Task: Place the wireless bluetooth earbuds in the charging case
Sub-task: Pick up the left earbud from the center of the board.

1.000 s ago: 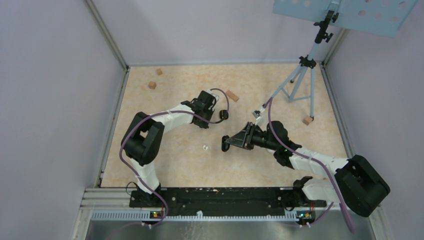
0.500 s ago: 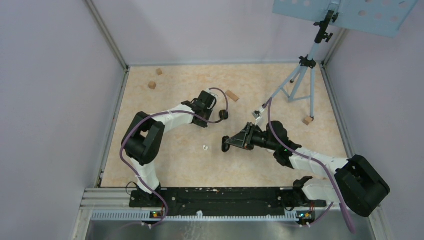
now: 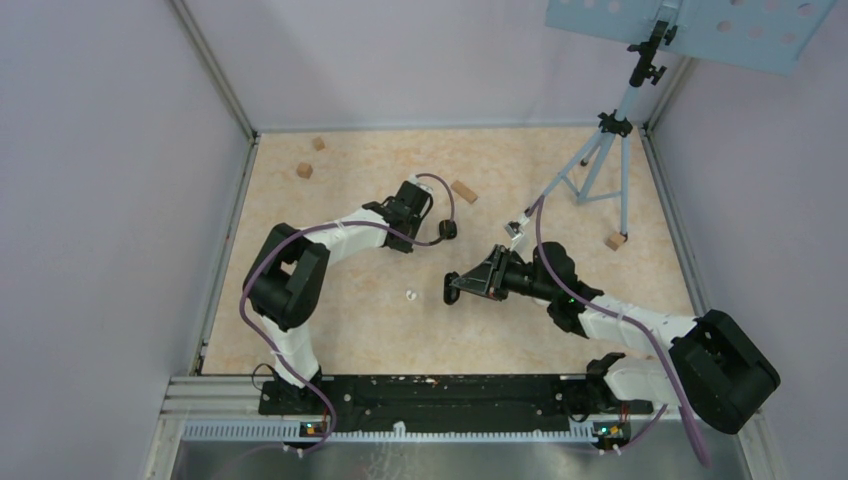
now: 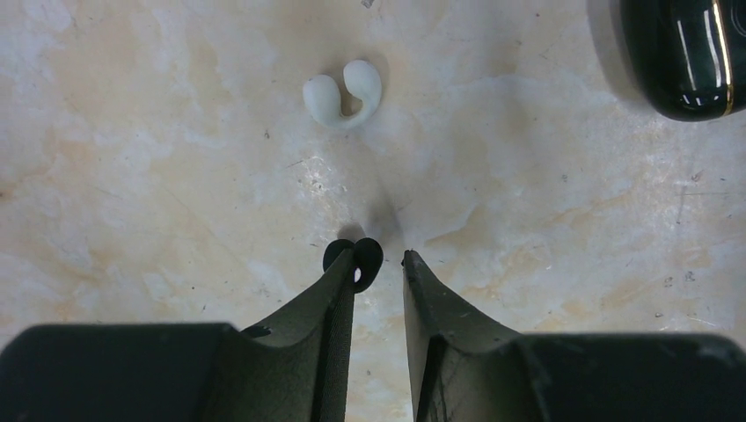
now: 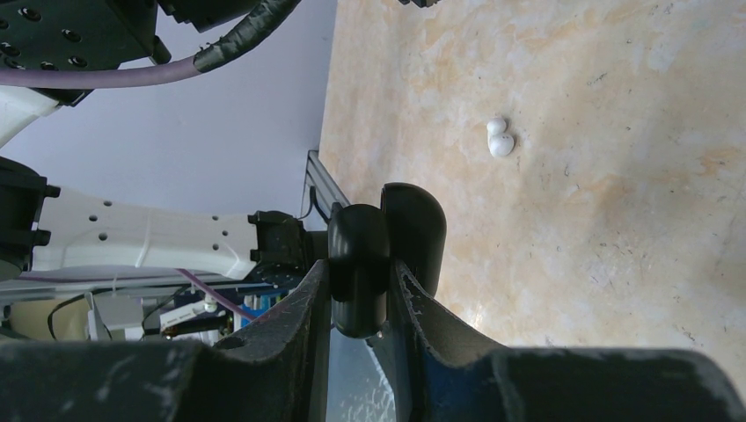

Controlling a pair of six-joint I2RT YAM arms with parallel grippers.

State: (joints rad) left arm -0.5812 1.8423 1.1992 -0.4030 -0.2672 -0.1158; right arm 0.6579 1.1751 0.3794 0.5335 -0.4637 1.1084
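Observation:
In the left wrist view my left gripper points down at the table, open by a narrow gap with nothing between the fingers. A black earbud peeks out at the tip of the left finger. A white earbud lies further ahead on the table. A glossy black case sits at the upper right. My right gripper is shut on a black charging case, held sideways above the table with its lid open. Another white earbud lies beyond it, also in the top view.
Tan wooden blocks lie at the back left, near the left wrist and by the tripod foot. A tripod stands at the back right. Walls enclose the table on three sides.
The left wrist has shifted very slightly near the back centre of the table. The right arm and the case it holds have not moved.

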